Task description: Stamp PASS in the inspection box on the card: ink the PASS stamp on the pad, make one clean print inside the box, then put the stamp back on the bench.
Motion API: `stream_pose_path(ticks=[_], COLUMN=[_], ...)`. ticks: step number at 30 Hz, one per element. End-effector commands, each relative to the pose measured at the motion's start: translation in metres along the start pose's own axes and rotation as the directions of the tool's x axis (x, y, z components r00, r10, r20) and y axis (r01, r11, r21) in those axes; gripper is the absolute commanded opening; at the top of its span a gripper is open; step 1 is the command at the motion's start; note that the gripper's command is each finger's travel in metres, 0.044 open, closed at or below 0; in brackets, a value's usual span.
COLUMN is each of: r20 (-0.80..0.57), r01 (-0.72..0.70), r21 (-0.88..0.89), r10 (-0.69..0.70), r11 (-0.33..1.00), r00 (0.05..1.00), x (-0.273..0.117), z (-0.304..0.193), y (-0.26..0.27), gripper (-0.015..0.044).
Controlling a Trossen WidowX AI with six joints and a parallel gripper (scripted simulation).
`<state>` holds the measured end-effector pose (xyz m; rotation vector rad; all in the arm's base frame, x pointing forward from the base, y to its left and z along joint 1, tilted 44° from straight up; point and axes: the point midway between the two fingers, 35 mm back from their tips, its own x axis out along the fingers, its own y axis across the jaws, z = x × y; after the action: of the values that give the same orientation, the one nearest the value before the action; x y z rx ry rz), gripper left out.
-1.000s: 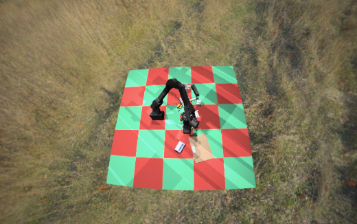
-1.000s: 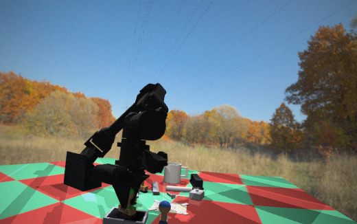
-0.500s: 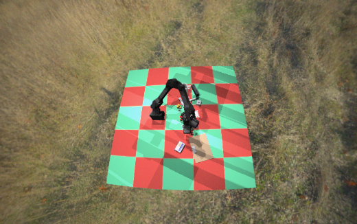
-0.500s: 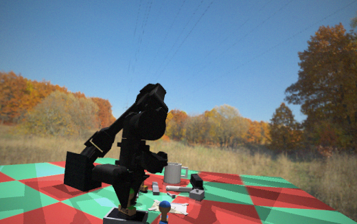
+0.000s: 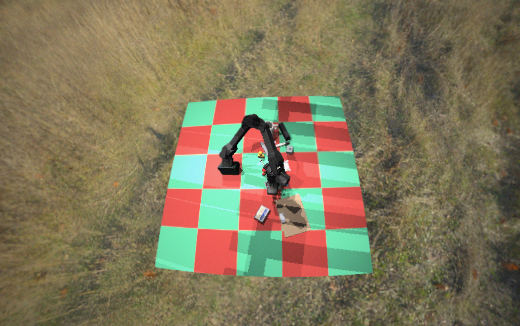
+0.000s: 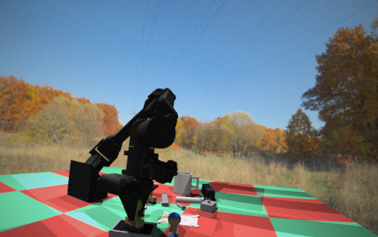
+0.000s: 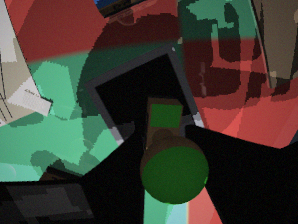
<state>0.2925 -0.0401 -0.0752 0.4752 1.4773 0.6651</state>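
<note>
My gripper [image 6: 135,214] [image 7: 164,136] points down, shut on the PASS stamp [image 6: 134,222] [image 7: 175,175], which has a round green knob and a wooden block with a green patch. The stamp is upright inside the outline of the ink pad [image 6: 113,233] [image 7: 131,68], a black pad with a grey rim. Whether its face touches the pad is hidden. The card [image 5: 286,166] [image 6: 190,220] [image 7: 11,50] is pale and patched with shadow, at the left edge of the wrist view. Its inspection box cannot be made out clearly.
A blue-knobbed stamp [image 6: 174,219] stands between pad and card in the exterior view. Farther back are a grey mug [image 6: 182,183], a white rod [image 6: 188,200] and a grey block [image 5: 290,149] [image 6: 208,206]. A brown board [image 5: 299,222] [image 7: 284,40] and a blue-and-white box [image 5: 262,214] lie nearby.
</note>
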Motion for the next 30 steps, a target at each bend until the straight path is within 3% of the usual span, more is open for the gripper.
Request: stream_pose_path(ticks=[1,30], r20=[0.001,0.001], r01=[-0.006,-0.005], r21=[-0.003,-0.003], r10=[0.006,0.005], r11=[1.000,1.000], r00=[1.000,1.000], x=[0.003,-0.008], z=[0.001,0.001], y=[0.001,0.001], gripper=[0.0000,0.0000])
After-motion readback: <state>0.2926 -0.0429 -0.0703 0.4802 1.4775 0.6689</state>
